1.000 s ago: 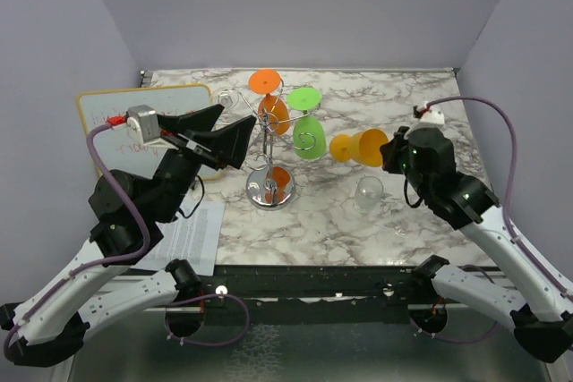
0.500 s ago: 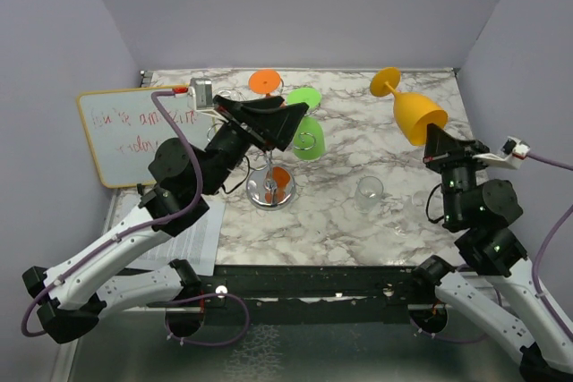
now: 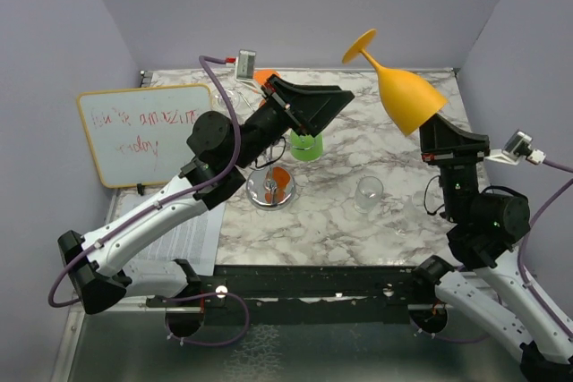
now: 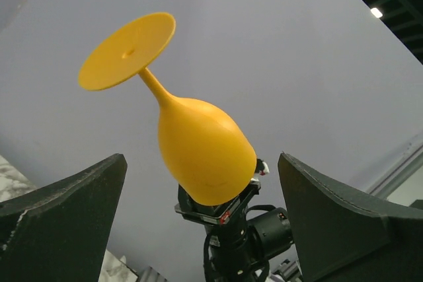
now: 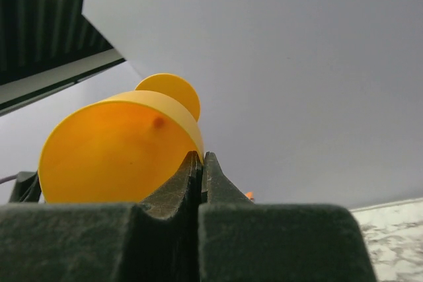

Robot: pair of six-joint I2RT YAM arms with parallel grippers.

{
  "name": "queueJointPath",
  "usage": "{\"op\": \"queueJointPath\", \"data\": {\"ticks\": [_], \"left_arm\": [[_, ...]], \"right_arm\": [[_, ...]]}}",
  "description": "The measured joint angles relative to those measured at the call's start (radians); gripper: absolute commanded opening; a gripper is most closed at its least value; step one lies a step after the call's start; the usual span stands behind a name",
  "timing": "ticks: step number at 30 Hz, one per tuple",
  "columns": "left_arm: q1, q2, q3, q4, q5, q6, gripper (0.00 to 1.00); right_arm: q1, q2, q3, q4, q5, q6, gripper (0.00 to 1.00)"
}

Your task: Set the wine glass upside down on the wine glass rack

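My right gripper (image 3: 430,134) is clamped on the rim of the yellow-orange plastic wine glass (image 3: 407,96), which sits foot-up high over the marble table's (image 3: 340,221) far right corner. My left gripper (image 3: 318,109) gapes empty. I judge the glass light, rigid and slick, with the stem the safest hold.

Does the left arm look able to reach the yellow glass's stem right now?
Probably yes: the left gripper is open, facing the yellow wine glass, whose stem juts clear of the right gripper pinching its rim.
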Motion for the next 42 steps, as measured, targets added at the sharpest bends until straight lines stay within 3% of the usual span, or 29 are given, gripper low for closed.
{"op": "queueJointPath", "data": {"ticks": [4,12,19,21,26,33,35,39,42], "left_arm": [[0.0,0.031,-0.002,0.047,0.021,-0.06,0.75],[-0.01,0.077,-0.008,0.105,-0.007,-0.151,0.65],[-0.022,0.079,-0.023,0.136,-0.096,-0.18,0.43],[-0.022,0.079,-0.028,0.137,-0.114,-0.183,0.34],[-0.025,0.079,-0.029,0.162,-0.143,-0.195,0.0],[-0.024,0.065,-0.04,0.192,-0.153,-0.187,0.0],[-0.024,0.06,-0.047,0.196,-0.153,-0.174,0.0],[-0.031,0.045,-0.068,0.207,-0.151,-0.14,0.0],[-0.031,0.035,-0.087,0.208,-0.153,-0.094,0.0]], "right_arm": [[0.0,0.037,-0.022,0.102,-0.09,0.033,0.01],[0.0,0.073,-0.05,0.178,-0.235,0.037,0.01],[0.0,0.09,-0.05,0.206,-0.341,0.012,0.01],[0.0,0.094,-0.05,0.206,-0.352,0.003,0.01],[-0.003,0.101,-0.05,0.206,-0.381,-0.018,0.01],[-0.006,0.107,-0.05,0.2,-0.433,-0.041,0.01],[-0.006,0.096,-0.05,0.184,-0.437,-0.043,0.09],[-0.005,0.07,-0.05,0.129,-0.461,-0.044,0.43],[-0.004,0.051,-0.05,0.077,-0.472,-0.051,0.51]]}}
